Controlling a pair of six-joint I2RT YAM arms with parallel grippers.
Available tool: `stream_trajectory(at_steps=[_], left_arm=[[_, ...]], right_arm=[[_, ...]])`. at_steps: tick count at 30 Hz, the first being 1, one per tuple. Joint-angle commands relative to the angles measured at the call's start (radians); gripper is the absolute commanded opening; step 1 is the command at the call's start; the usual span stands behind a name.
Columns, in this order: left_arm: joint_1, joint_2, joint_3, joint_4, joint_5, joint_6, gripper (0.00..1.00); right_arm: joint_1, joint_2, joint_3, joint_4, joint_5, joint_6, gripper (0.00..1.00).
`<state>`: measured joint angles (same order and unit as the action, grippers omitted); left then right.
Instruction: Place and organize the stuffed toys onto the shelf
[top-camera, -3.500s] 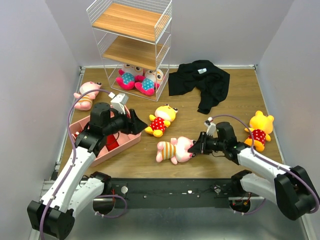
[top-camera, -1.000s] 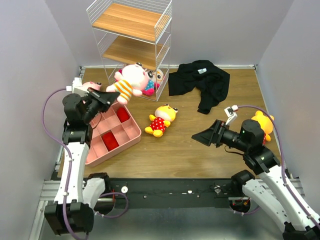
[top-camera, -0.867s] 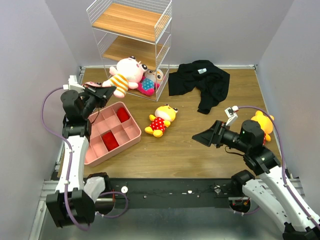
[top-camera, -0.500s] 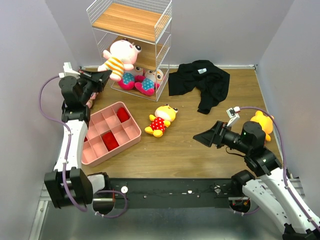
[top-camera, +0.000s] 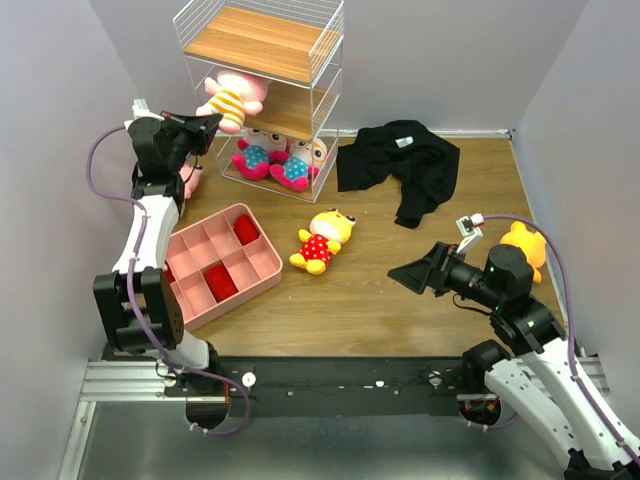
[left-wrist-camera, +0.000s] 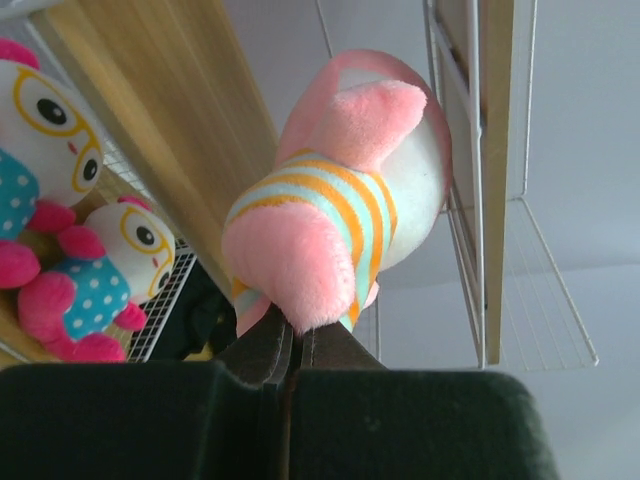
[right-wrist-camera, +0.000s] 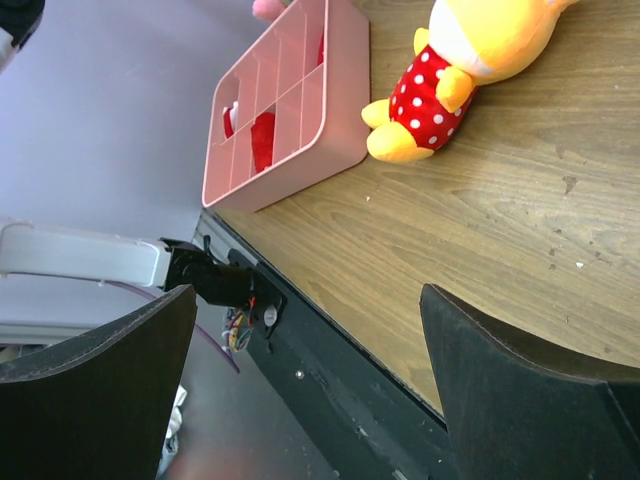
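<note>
My left gripper (top-camera: 211, 122) is shut on the leg of a pink stuffed toy in a striped shirt (top-camera: 232, 98), held up at the left side of the shelf's (top-camera: 255, 40) middle tier. In the left wrist view that toy (left-wrist-camera: 340, 190) sits just above the pinched jaws of the left gripper (left-wrist-camera: 293, 338), beside the wooden board (left-wrist-camera: 150, 100). Two white-faced toys with glasses (top-camera: 278, 160) lie on the bottom tier. One yellow toy (top-camera: 324, 239) lies mid-table, another (top-camera: 522, 248) behind my right arm. A second pink toy (top-camera: 186, 181) peeks out behind the left arm. My right gripper (top-camera: 410, 274) hovers open and holds nothing.
A pink compartment tray (top-camera: 262, 268) lies at the front left, also in the right wrist view as the tray (right-wrist-camera: 340, 90) next to the yellow toy (right-wrist-camera: 470, 60). A black cloth garment (top-camera: 405, 168) is spread at the back right. Grey walls close in both sides.
The left arm has lifted the pink striped toy up to the middle tier. The right arm has risen and opened its gripper.
</note>
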<state>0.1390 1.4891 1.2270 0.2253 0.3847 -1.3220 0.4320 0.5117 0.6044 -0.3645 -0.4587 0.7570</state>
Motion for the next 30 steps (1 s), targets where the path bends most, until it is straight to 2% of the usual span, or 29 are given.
stream_trajectory(at_steps=[1, 10, 19, 21, 22, 23, 26, 30], left_arm=[[-0.022, 0.103, 0.117, 0.062, -0.037, -0.016, 0.0], [-0.047, 0.29, 0.293, 0.052, -0.047, -0.025, 0.0], [-0.047, 0.372, 0.373, 0.008, -0.079, -0.017, 0.0], [-0.05, 0.366, 0.367, -0.003, -0.134, 0.009, 0.0], [-0.049, 0.361, 0.367, -0.007, -0.142, 0.013, 0.03], [-0.05, 0.365, 0.376, -0.009, -0.141, 0.017, 0.14], [-0.05, 0.387, 0.397, -0.006, -0.112, 0.018, 0.38], [-0.052, 0.392, 0.388, -0.001, -0.101, 0.015, 0.49]], right_arm=[[0.002, 0.014, -0.006, 0.002, 0.028, -0.022, 1.0], [0.002, 0.036, -0.003, 0.004, 0.045, -0.036, 1.0], [0.002, 0.037, 0.005, -0.01, 0.054, -0.045, 1.0], [0.002, 0.031, 0.003, -0.016, 0.058, -0.047, 1.0], [0.002, 0.027, 0.003, -0.017, 0.061, -0.048, 1.0], [0.001, 0.024, 0.005, -0.02, 0.064, -0.047, 1.0], [0.002, 0.019, 0.017, -0.031, 0.069, -0.05, 1.0], [0.002, 0.013, 0.028, -0.05, 0.081, -0.058, 1.0]])
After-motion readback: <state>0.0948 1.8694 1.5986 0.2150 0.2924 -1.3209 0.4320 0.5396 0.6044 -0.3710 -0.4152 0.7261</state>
